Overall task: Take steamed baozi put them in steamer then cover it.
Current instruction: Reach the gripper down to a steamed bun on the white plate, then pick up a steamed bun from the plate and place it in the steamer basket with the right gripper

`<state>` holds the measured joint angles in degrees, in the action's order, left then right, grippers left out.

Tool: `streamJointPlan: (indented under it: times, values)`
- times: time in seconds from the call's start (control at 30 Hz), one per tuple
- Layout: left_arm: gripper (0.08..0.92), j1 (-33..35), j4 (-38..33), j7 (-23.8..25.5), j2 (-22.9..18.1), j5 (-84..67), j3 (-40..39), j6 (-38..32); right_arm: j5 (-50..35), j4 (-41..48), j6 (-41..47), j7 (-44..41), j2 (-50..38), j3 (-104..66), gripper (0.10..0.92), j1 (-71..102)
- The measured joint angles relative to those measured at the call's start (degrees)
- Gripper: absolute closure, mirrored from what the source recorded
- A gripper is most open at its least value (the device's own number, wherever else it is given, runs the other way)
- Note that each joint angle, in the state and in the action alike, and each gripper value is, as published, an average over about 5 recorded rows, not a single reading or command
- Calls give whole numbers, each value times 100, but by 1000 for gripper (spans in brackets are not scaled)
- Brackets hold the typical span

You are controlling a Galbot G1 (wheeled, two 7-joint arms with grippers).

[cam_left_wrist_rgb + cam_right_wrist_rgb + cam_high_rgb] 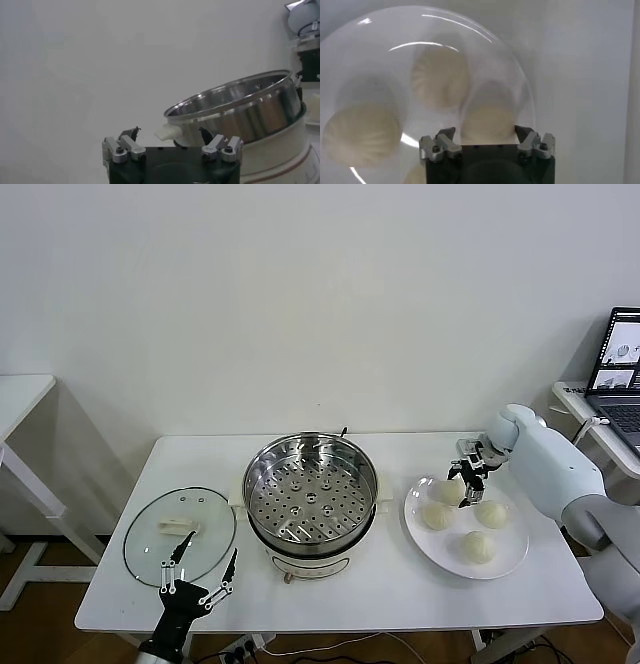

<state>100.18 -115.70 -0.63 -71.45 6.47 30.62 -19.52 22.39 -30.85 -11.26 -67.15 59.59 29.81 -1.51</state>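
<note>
Four cream-white baozi lie on a white plate at the right: the far one, two in the middle and the near one. My right gripper is open just above the far bao. In the right wrist view the gripper has a finger on each side of that bao. The steel steamer stands mid-table, with its perforated tray bare. The glass cover lies flat to its left. My left gripper is open and empty at the table's front edge beside the cover, and it faces the steamer.
The white table ends close in front of the steamer and plate. A side table with a laptop stands at the far right. Another white table stands at the far left. A wall runs behind.
</note>
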Motion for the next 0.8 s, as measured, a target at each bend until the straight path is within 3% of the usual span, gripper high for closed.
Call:
streamJointPlan:
  times: [0.4, 0.8]
  values:
    - [177, -20, -47, -12, 8, -14, -5, -3, -278, -615, -675, -133, -251, 333, 330, -497]
    - [177, 30, -115, -27, -63, -12, 41, -72, -1139, -2297, -1765, -372, -269, 1495, 354, -1839]
